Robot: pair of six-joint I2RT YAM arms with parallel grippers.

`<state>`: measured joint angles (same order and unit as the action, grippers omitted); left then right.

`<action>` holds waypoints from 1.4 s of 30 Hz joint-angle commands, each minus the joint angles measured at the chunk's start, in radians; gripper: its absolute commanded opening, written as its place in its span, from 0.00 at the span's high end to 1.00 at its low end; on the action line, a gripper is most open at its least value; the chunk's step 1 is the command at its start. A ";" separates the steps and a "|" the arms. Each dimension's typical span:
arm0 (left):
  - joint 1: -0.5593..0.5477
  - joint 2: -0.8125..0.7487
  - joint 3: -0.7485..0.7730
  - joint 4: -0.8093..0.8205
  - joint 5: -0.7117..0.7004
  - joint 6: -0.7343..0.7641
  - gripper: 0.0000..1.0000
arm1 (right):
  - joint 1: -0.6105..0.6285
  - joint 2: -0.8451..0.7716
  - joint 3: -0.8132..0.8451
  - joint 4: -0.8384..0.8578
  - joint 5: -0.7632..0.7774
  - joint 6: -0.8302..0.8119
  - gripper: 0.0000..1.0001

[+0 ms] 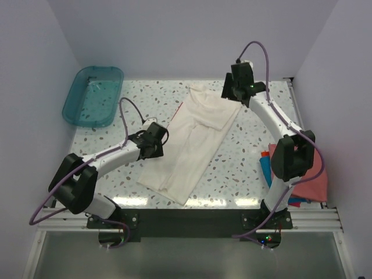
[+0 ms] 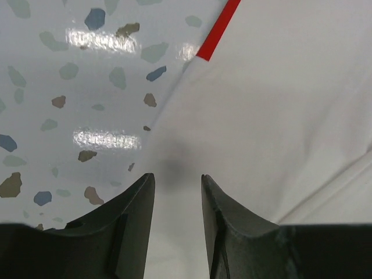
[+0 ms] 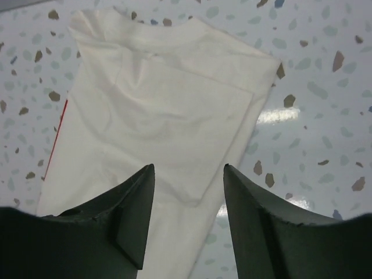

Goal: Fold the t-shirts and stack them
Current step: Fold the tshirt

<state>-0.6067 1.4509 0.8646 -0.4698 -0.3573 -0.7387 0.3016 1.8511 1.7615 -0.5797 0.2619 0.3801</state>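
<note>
1. The speckled table (image 1: pixel 250 168) carries all items.
2. The cream-white t-shirt (image 1: pixel 195 145) lies flat at the table's centre. It is folded into a long strip that runs diagonally from the far right to the near left, with one sleeve folded over the body at the far end.
3. The teal tub (image 1: pixel 96 99) sits at the far left corner, well apart from the shirt.
4. The salmon-red t-shirt (image 1: pixel 311 186) lies at the near right edge, partly behind the right arm.
5. The blue t-shirt (image 1: pixel 266 168) shows beside and beneath it.
6. The right gripper (image 3: pixel 189 171) hangs above the strip's far end, released, fingers apart and gripping nothing.
7. The left gripper (image 2: pixel 177 180) sits at the strip's left edge, released, with nothing between its fingers.
8. A red printed mark (image 2: pixel 218 29) shows at that edge.
</note>
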 commanded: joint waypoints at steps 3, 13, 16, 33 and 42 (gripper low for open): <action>-0.001 0.031 -0.085 0.059 0.044 0.062 0.58 | 0.025 0.025 -0.241 0.084 -0.111 0.111 0.49; -0.050 -0.004 -0.222 0.080 0.063 0.026 0.60 | 0.024 0.310 -0.134 0.064 -0.148 0.076 0.53; -0.074 -0.007 -0.262 0.099 0.112 -0.013 0.61 | 0.001 0.400 -0.033 0.023 -0.132 0.065 0.53; -0.134 -0.136 -0.161 0.116 0.203 -0.067 0.43 | -0.068 0.386 0.318 -0.111 -0.073 -0.029 0.18; -0.133 -0.254 -0.212 0.013 0.184 -0.073 0.43 | 0.114 -0.310 -0.568 0.076 -0.148 0.216 0.23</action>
<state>-0.7357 1.2343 0.6716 -0.4145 -0.1715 -0.8040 0.3019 1.7176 1.4231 -0.5858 0.1341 0.4789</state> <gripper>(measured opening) 0.569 0.775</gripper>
